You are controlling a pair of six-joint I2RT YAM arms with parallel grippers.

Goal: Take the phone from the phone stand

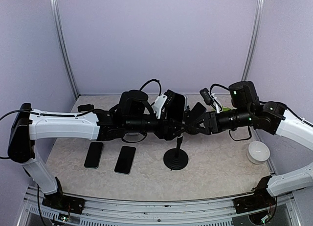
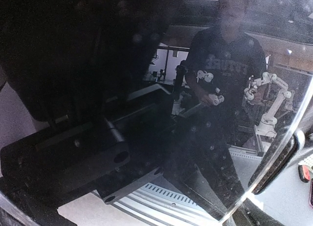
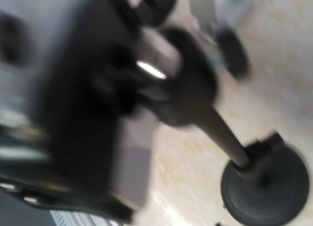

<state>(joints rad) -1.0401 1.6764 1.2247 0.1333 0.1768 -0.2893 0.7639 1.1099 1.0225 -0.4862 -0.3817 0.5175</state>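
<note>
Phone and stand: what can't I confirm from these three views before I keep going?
- Grip of the left claw: the left wrist view is filled by the phone glass and its reflections, and the top view is too small to show the fingers.
- State of the right claw: the right wrist view is motion-blurred, and the top view is too small.
- Whether the phone has left the stand cradle: both claws crowd that spot in the top view.

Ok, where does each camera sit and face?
Top external: above and behind the bases, looking down; left arm, right arm, phone, stand.
Left wrist: hard against the phone's dark screen; no robot part clear.
Right wrist: blurred, facing down the stand's pole; no robot part clear.
Shared: top and right wrist show the stand.
</note>
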